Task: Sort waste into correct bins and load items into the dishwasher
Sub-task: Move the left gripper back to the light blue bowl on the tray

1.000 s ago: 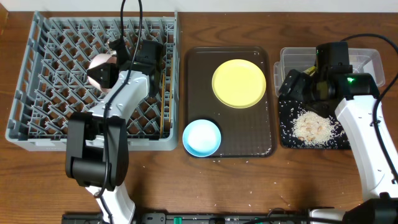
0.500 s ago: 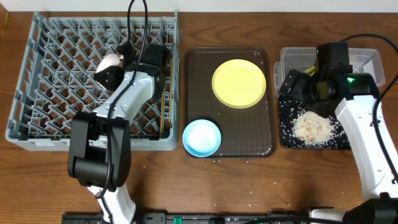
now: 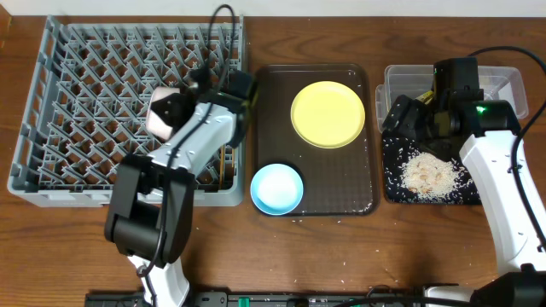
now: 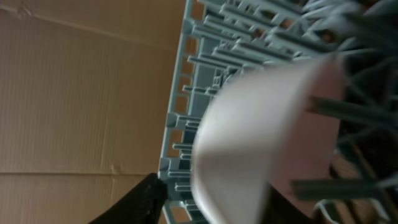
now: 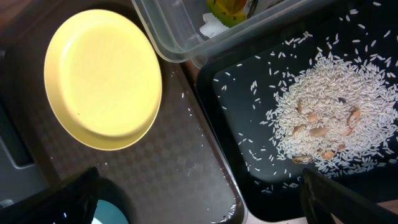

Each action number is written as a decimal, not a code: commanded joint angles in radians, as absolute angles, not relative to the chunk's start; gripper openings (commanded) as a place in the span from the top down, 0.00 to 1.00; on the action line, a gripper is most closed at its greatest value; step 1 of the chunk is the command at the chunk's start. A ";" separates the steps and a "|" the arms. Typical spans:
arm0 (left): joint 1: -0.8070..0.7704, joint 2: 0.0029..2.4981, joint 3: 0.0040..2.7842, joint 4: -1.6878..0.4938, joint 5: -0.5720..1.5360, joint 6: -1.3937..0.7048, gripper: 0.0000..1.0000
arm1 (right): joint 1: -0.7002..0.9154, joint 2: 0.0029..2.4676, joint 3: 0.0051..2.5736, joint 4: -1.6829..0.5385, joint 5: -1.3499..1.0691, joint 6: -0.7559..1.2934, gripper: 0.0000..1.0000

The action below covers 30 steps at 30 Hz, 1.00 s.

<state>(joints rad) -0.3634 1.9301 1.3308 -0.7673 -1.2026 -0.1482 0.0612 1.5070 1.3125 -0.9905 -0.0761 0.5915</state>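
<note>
My left gripper [image 3: 177, 109] is part open and letting go of the white bowl [image 3: 160, 118], tilted over the right part of the grey dish rack [image 3: 77, 102]. In the left wrist view the bowl [image 4: 267, 130] fills the space between the fingers of the left gripper [image 4: 230, 208]. Brown chopsticks [image 3: 226, 162] lie in the rack. The yellow plate [image 3: 328, 113] and the light-blue bowl [image 3: 276, 188] sit on the dark-brown serving tray [image 3: 354, 192]. My right gripper [image 5: 199, 208] is open and empty above the black tray [image 3: 392, 183] of rice [image 5: 336, 118]. The clear tub [image 5: 180, 43] holds the wrapper [image 5: 233, 9] and tissue [image 5: 211, 28]. The cup is out of view.
The rack's upright pegs [image 4: 236, 50] stand close around the bowl. Loose rice grains [image 3: 341, 260] lie on the serving tray by its front right corner. A cardboard wall [image 4: 81, 93] shows beyond the rack.
My left gripper has carried the white bowl to the right and toward the front over the rack. The right arm has not moved.
</note>
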 commanded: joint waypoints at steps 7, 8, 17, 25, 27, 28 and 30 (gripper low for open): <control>-0.435 1.925 1.326 -0.818 -1.204 -0.163 0.50 | 0.054 1.491 1.314 -0.992 -0.080 0.598 0.01; -0.444 1.915 1.327 -0.818 -1.204 -0.163 0.50 | 0.054 1.491 1.314 -0.992 -0.080 0.598 0.01; -0.501 1.739 1.335 -0.807 -0.872 -0.171 0.47 | 0.054 1.491 1.314 -0.992 -0.080 0.598 0.01; -0.504 1.522 1.335 -0.836 -0.068 -0.171 0.53 | 0.054 1.491 1.314 -0.992 -0.080 0.598 0.01; -0.504 1.499 1.334 -0.852 0.115 -0.185 0.53 | 0.054 1.491 1.314 -0.992 -0.080 0.598 0.01; -0.505 1.496 1.334 -0.864 0.170 -0.204 0.53 | 0.054 1.491 1.314 -0.992 -0.080 0.598 0.01; -0.525 1.503 1.318 -0.915 0.197 -0.274 0.54 | 0.054 1.491 1.314 -0.992 -0.080 0.598 0.01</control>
<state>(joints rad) -0.5049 1.4952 1.3308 -0.8688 -0.0589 -0.1833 0.0612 1.5070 1.3125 -0.9901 -0.0761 0.5915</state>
